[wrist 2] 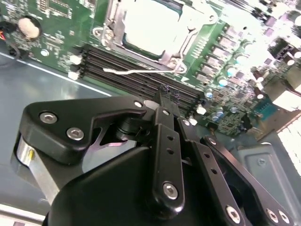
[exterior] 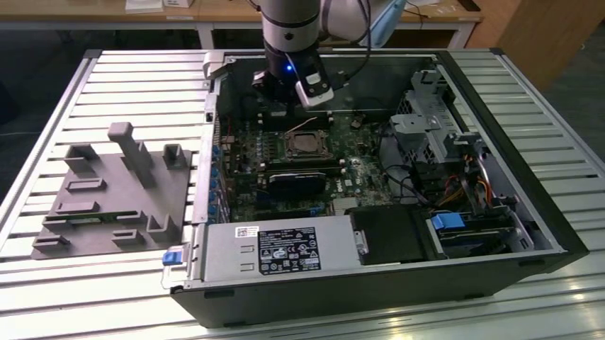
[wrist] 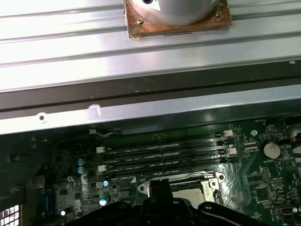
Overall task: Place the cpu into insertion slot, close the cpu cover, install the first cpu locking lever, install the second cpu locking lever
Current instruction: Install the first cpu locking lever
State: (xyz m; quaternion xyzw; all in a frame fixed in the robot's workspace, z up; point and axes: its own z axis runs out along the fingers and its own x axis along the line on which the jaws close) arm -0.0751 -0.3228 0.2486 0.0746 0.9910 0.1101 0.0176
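Inside the open computer case, the insertion slot point(exterior: 304, 144) lies on the green board. The cpu point(wrist 2: 149, 22) sits in it, its pale silver top showing through the window of the cpu cover point(wrist 2: 190, 29), which lies flat around it. A thin wire locking lever point(wrist 2: 141, 71) stands loose beside the socket, over the memory slots. My gripper point(wrist 2: 164, 92) hangs just above those slots at the socket's far edge, fingers together and holding nothing. The exterior view shows the gripper point(exterior: 297, 115) under the arm's wrist. Its black fingertips point(wrist: 157, 189) overlap the socket's edge in the first wrist view.
A grey fixture plate point(exterior: 113, 191) with upright posts lies on the slatted table at the exterior view's left. A black heatsink block point(exterior: 297, 183), the power supply point(exterior: 283, 251), a drive cage point(exterior: 426, 127) and loose cables point(exterior: 444, 191) crowd the case around the socket.
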